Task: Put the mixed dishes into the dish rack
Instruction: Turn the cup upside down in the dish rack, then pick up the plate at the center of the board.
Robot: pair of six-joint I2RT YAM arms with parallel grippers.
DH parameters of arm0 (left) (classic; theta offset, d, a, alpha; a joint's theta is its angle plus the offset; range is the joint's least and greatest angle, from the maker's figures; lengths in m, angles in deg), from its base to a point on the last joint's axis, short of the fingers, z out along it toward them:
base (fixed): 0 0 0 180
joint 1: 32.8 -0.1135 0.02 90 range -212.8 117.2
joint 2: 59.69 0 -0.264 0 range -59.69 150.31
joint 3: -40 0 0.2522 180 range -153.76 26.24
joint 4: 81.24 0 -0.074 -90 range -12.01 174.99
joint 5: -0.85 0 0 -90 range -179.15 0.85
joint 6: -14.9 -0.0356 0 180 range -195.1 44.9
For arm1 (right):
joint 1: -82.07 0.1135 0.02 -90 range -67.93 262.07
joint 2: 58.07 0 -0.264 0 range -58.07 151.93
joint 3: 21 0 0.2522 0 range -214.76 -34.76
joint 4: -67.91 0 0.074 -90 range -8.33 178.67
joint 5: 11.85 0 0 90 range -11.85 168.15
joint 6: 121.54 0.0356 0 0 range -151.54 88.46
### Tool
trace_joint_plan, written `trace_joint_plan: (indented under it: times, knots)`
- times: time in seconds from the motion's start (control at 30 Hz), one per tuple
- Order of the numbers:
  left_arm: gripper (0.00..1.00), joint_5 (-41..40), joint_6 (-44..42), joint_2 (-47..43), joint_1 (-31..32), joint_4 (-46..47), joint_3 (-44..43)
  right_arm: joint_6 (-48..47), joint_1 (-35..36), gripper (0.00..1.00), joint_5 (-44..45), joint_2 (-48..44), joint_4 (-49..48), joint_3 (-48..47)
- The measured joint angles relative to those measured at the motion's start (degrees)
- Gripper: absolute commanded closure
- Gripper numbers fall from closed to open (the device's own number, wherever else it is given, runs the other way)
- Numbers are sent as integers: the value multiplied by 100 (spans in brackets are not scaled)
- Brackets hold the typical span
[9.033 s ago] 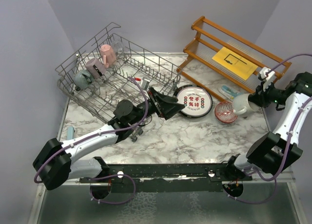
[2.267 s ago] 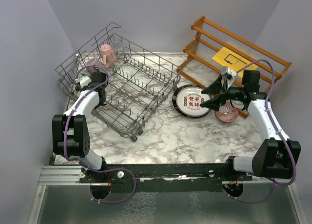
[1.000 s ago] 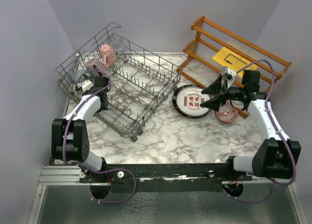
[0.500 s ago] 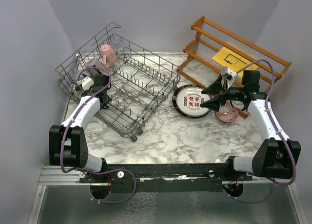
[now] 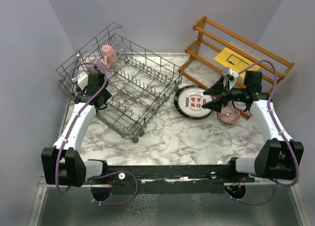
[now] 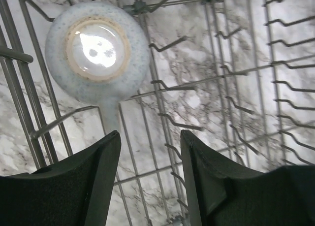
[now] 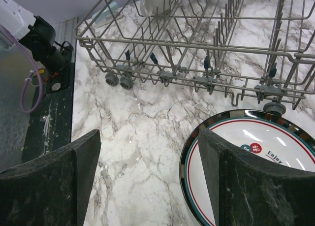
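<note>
Scanning the table [image 5: 177, 137], I see the dish rack [image 5: 152, 56] far left, the black-rimmed plate [image 5: 195, 102] lying just right of it, and a speckled grey-teal mug [image 6: 97, 51] upturned inside the rack, probably over tines. My left gripper [image 6: 150, 135] hangs released above it; my right gripper [image 7: 148, 132] gapes empty over the plate's edge.

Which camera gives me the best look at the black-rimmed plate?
Top external: nearly the whole black-rimmed plate shows, beside the dish rack. Right wrist crops it to one part; left wrist shows none of it.

Three mugs [image 5: 108, 55] [image 5: 93, 64] [image 6: 98, 51] in the rack [image 5: 147, 83], one plate [image 5: 195, 102], one red bowl [image 5: 228, 115], one shelf [image 5: 211, 39]
</note>
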State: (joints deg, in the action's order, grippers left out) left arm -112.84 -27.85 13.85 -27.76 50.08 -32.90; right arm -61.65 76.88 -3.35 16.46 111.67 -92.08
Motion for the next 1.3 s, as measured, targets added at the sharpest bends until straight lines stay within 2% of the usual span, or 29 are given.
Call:
trace_joint_plan:
  times: [0.23, 0.37, 0.43, 0.57, 0.73, 0.87, 0.93, 1.07, 1.2, 1.3]
  knots:
    - [45, 809, 22, -979, -4, 400, 9, -118, 0, 20, -2, 11, 26, -44]
    - [39, 1532, -7, -1438, -4, 977, 186, -181, 0, 20, -4, 35, 46, -44]
    - [33, 1934, -26, -1661, -4, 1381, 396, -219, 0, 20, -4, 63, 48, -44]
    - [23, 2798, 46, -2142, -4, 2371, 1058, -304, 0, 20, -11, 85, 63, -44]
    - [19, 3947, 516, -2592, -4, 4103, 2074, -437, 0, 20, -72, 85, 68, -37]
    - [18, 4649, 909, -2614, 109, 5344, 2496, -577, 0, 19, -87, 85, 61, 111]
    - [18, 4852, 955, -2614, 330, 5753, 2559, -605, 0, 18, -68, 79, 55, 243]
    - [18, 4972, 649, -2662, 1185, 6319, 2564, -599, 0, 17, 98, 0, 7, 417]
    - [18, 4977, 282, -2623, 2017, 6721, 2588, -358, -2, 15, 529, -234, -188, 490]
    - [18, 4957, 140, -2505, 2365, 6955, 2643, -208, -61, 12, 962, -337, -278, 490]
